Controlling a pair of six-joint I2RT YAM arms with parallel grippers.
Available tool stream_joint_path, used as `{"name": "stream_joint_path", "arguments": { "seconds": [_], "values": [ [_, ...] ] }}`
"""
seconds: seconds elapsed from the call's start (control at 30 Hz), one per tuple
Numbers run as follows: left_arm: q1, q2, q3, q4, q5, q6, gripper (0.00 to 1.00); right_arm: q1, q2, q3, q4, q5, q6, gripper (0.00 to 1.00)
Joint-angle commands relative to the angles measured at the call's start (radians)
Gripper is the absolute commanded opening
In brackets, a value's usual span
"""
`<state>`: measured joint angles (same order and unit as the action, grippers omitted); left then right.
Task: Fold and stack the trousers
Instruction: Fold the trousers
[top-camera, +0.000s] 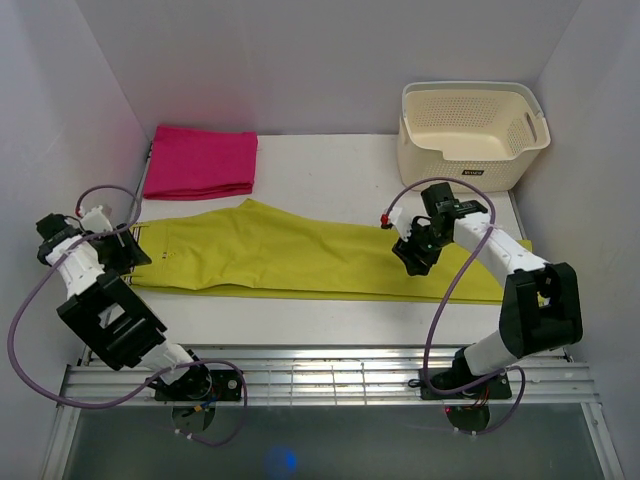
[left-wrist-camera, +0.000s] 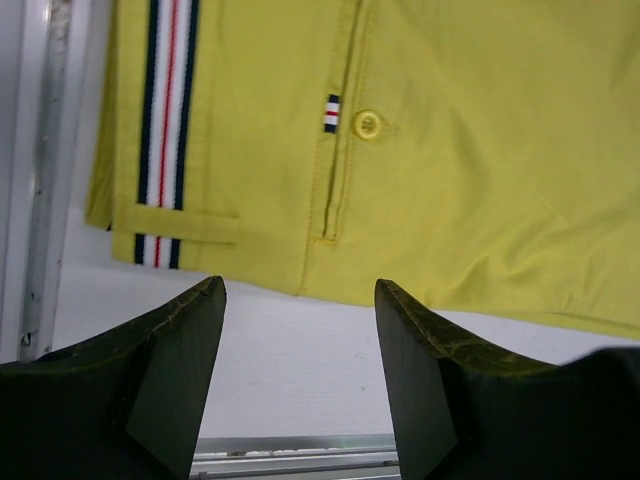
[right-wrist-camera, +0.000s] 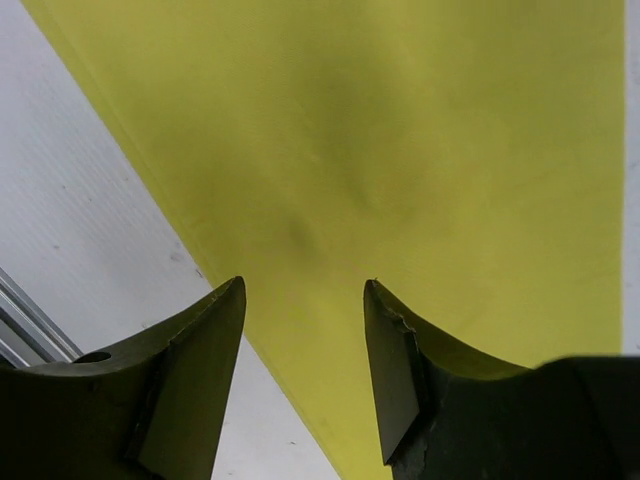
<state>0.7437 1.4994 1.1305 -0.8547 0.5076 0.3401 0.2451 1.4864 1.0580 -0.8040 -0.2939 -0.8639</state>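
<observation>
Trousers (top-camera: 300, 255) are laid flat across the table (top-camera: 320, 320), waistband (left-wrist-camera: 165, 110) leftward. The left gripper (left-wrist-camera: 300, 290) is held spread over bare table beside the waistband; the right gripper (right-wrist-camera: 303, 285) is spread, empty, above a leg. Farther back, a pink cloth (top-camera: 200, 160) and basket (top-camera: 470, 135) are seen.

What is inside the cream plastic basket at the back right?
The cream perforated plastic basket shows only its bare inner walls, nothing rising above the rim. Its near wall covers the floor, so anything lying low there cannot be seen.
</observation>
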Motion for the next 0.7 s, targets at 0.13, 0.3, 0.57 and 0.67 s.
{"name": "stream_joint_path", "arguments": {
  "seconds": [0.13,0.3,0.57,0.67],
  "values": [
    [0.163,0.001,-0.021,0.058,-0.014,-0.096,0.73,0.045,0.051,-0.093,0.089,0.088,0.178,0.56],
    [0.169,0.051,-0.055,0.120,-0.006,-0.147,0.73,0.045,0.060,-0.174,0.127,0.185,0.155,0.55],
    [0.169,0.082,-0.127,0.215,-0.012,-0.230,0.68,0.045,0.077,-0.236,0.173,0.243,0.132,0.54],
    [0.169,0.097,-0.138,0.264,-0.006,-0.246,0.62,0.045,0.080,-0.245,0.183,0.262,0.123,0.54]
  ]
}}
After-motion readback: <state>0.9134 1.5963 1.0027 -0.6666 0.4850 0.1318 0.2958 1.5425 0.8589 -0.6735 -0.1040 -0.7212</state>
